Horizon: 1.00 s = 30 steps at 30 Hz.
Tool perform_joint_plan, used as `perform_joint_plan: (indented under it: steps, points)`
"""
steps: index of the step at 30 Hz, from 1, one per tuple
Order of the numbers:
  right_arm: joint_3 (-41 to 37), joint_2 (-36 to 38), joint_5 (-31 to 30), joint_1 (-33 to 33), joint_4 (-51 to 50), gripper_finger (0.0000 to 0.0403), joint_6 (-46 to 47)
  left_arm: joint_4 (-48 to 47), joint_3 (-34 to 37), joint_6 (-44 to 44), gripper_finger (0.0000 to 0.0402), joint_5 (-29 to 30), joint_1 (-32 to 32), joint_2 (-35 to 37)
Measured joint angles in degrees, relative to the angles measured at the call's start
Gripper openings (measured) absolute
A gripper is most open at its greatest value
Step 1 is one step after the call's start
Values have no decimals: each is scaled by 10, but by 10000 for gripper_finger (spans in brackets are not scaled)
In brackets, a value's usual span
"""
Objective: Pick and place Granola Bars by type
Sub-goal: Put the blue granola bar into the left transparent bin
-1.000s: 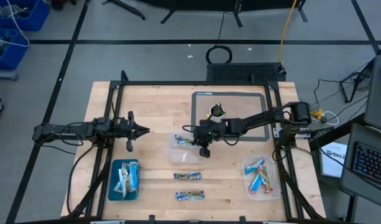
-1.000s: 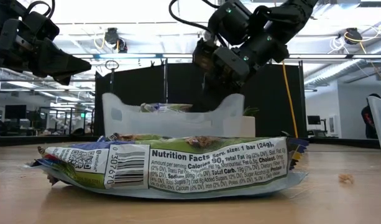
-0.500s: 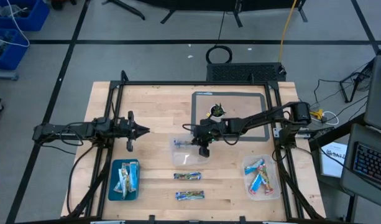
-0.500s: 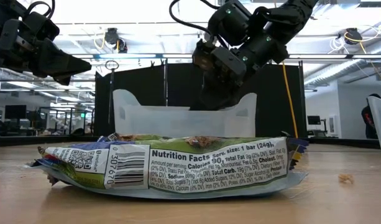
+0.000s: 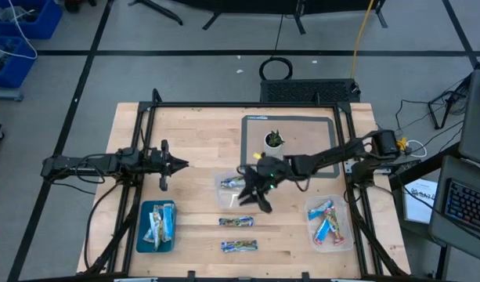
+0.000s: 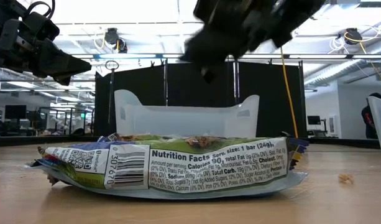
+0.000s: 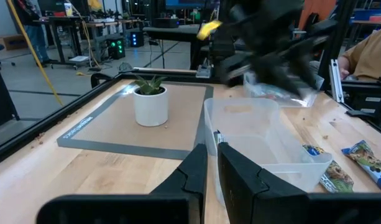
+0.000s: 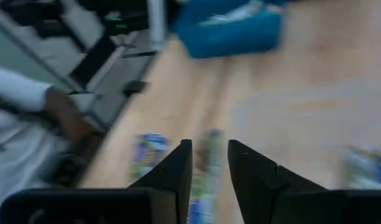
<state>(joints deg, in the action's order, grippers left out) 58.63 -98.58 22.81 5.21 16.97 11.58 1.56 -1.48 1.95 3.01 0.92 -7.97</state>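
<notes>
A clear tub (image 5: 235, 189) stands mid-table with one patterned Granola Bar (image 5: 231, 183) lying in it. My right gripper (image 5: 255, 197) hovers open just above the tub's near right corner, nothing between its fingers (image 8: 179, 163); it shows blurred in the low view (image 6: 209, 53). Two patterned bars (image 5: 236, 222) (image 5: 238, 246) lie flat on the wood nearer the front edge. The nearest one fills the low view (image 6: 171, 165). My left gripper (image 5: 182, 164) waits shut at the table's left, pointing level toward the tub (image 7: 265, 143).
A blue tray (image 5: 142, 235) at the near left holds silvery-green bars. A second clear tub (image 5: 345, 235) at the near right holds blue and red bars. A white pot with a plant (image 5: 273, 141) stands on a grey mat (image 5: 326, 125) beyond the middle tub.
My right gripper has opened and let go of a patterned bar, which now lies in the middle tub. It has then risen, tipped up toward level, and swung toward the table's near edge. The tub has shifted a little toward the right edge.
</notes>
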Motion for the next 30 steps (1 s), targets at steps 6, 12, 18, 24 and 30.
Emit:
perform_joint_plan:
  steps: [6, 12, 18, 24, 30]
  points:
    - [0, 33, -52, 108, 2, 92, -5, 0, 0, 0, 42, 0, 0, 0]
    - [0, 19, -250, 206, -41, 102, -52, 0, 0, 0, 42, 0, 0, 0]
    - [0, -13, -336, 231, -65, 133, -68, 0, 0, 0, 42, 0, 0, 0]
    - [0, -67, -354, 227, -61, 165, -90, 0, 0, 0, 42, 0, 0, 0]
    - [0, -95, -396, 222, -47, 170, -117, 0, 0, 0, 42, 0, 0, 0]
